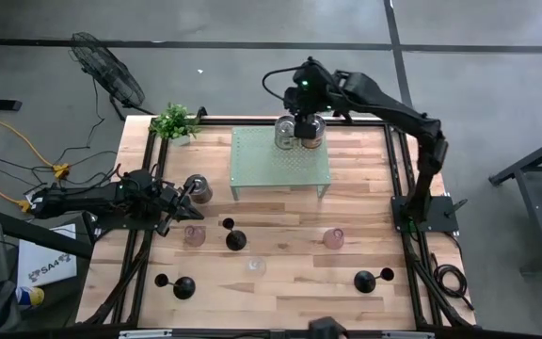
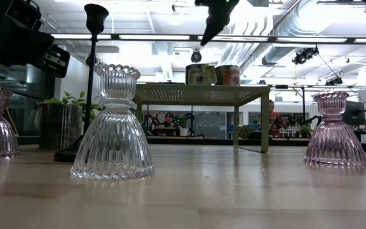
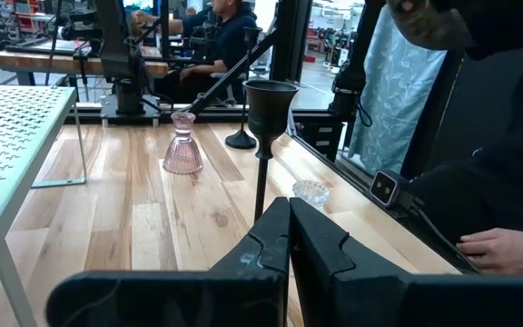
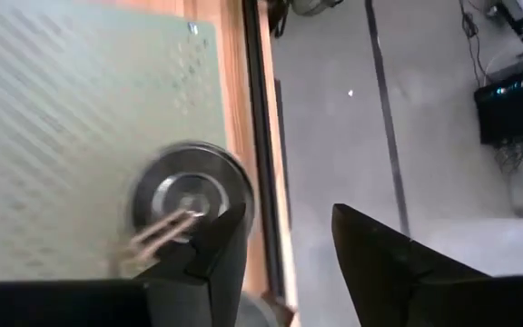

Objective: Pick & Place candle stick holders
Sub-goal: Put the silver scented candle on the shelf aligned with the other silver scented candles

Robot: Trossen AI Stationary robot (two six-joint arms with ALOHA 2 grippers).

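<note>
Three black candle stick holders stand on their round bases on the wooden table: one mid-left (image 1: 234,238), one near left (image 1: 183,287), one near right (image 1: 365,280). My left gripper (image 1: 186,201) is shut and empty, low over the table's left side. The mid-left holder's cup and stem (image 3: 263,100) stand just beyond its fingertips (image 3: 289,227). My right gripper (image 1: 299,102) is open and empty, just above two cans (image 1: 297,132) on the far right corner of the green perforated stand (image 1: 280,165). One can's top (image 4: 189,195) shows below its fingers (image 4: 284,245).
Two pink glass holders (image 1: 194,235) (image 1: 333,239) and a clear one (image 1: 255,266) stand among the black ones. A dark can (image 1: 197,189) sits beside my left gripper and a potted plant (image 1: 174,122) at the far left corner. A person's hand (image 3: 507,250) rests beyond the near edge.
</note>
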